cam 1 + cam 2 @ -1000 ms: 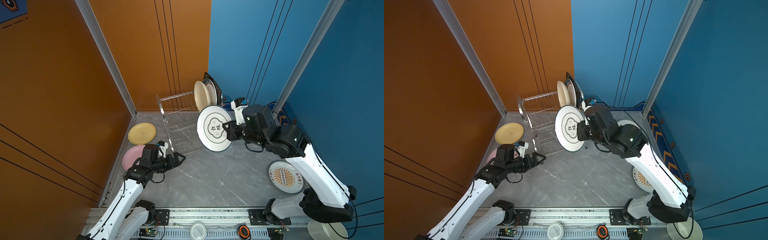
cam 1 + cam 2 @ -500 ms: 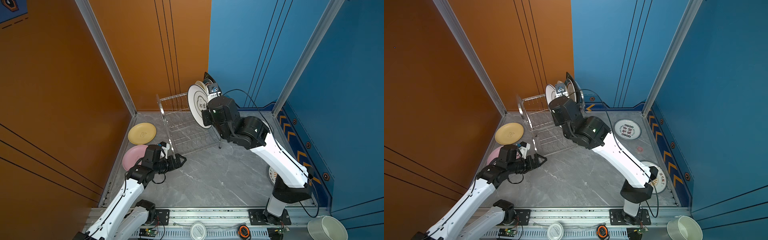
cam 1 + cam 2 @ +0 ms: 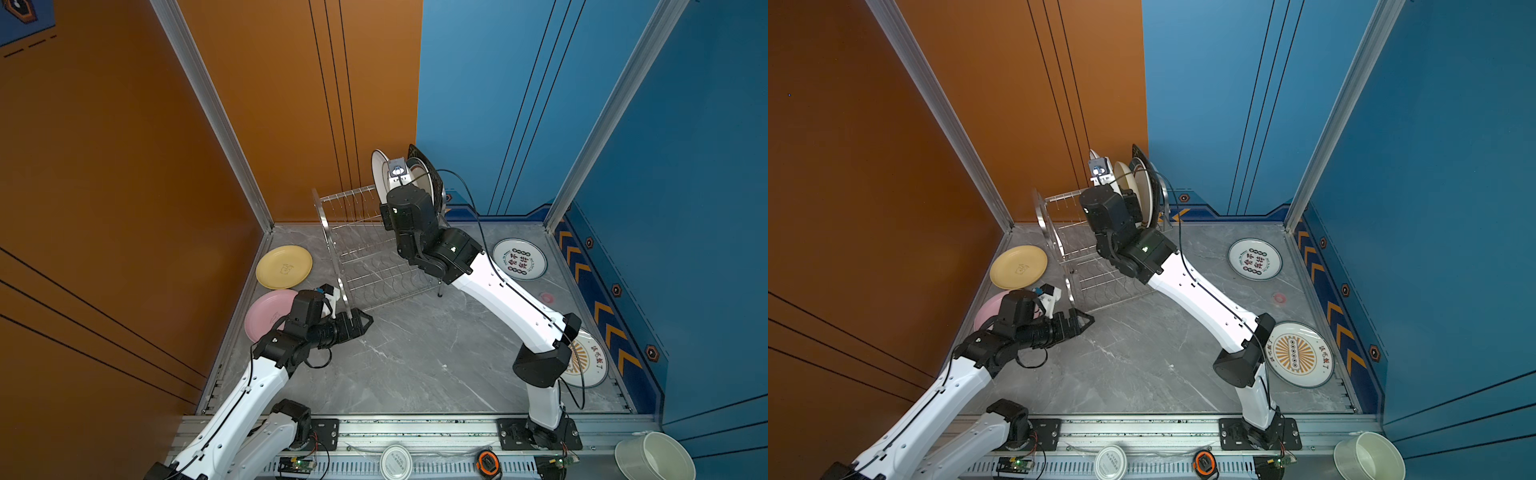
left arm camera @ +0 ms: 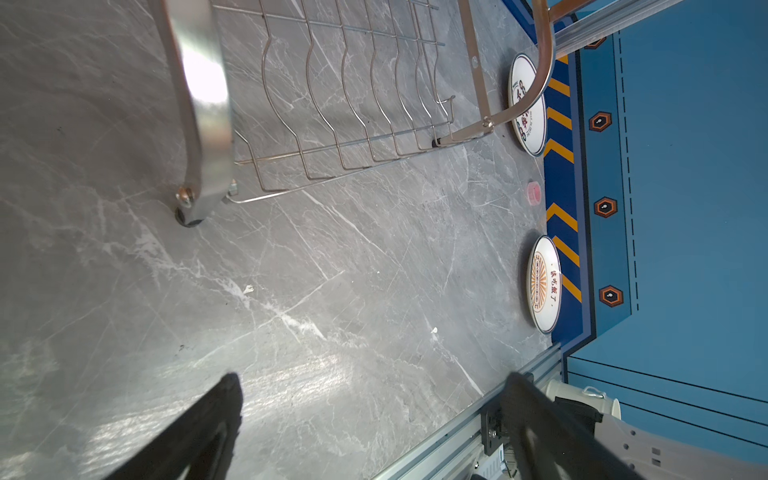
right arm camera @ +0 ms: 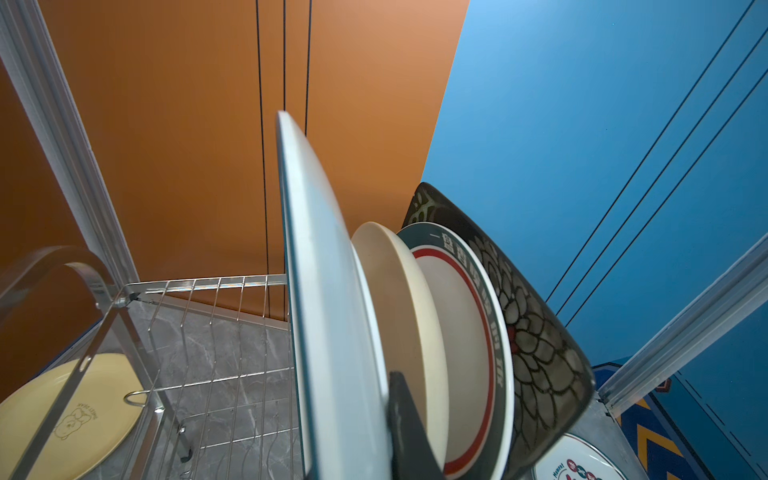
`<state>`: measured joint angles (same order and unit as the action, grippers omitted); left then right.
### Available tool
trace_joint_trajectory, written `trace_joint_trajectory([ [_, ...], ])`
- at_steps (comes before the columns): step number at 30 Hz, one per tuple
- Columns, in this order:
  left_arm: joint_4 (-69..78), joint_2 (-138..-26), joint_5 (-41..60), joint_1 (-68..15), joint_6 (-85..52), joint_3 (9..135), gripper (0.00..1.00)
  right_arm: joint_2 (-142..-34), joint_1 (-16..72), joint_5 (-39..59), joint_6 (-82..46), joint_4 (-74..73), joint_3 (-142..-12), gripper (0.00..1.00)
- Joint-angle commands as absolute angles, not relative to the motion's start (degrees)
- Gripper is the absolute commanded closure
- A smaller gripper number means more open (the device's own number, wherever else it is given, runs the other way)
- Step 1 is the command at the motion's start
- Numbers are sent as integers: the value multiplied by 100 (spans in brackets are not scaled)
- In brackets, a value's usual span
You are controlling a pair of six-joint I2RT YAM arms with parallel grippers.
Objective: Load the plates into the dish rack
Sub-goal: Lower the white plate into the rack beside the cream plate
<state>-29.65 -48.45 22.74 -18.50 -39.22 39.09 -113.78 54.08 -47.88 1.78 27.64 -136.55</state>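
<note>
The right gripper is closed on a white plate, upright at the 2 o'clock end of the dish rack, beside the beige plate. The left gripper, wide open and empty, hovers at the rack's 7 o'clock foot.

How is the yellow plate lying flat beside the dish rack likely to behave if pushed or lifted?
The yellow plate looks stiff and smooth, so it should hold its shape but may be slippery. Flat on the smooth grey table, a push would probably slide it, not roll it. Its low rim hugs the surface, so lifting it may be awkward.
</note>
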Motion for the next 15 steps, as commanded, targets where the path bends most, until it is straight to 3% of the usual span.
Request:
trace_joint_trajectory([
  [1,-3082,-4818,2120,-1907,-3912,4011,2,-11441,5284,-4852,350,2158,-14010,100],
  [15,-3078,-4848,2047,-1925,-3913,4008,2,-11757,4966,-4351,307,2250,-14053,100],
])
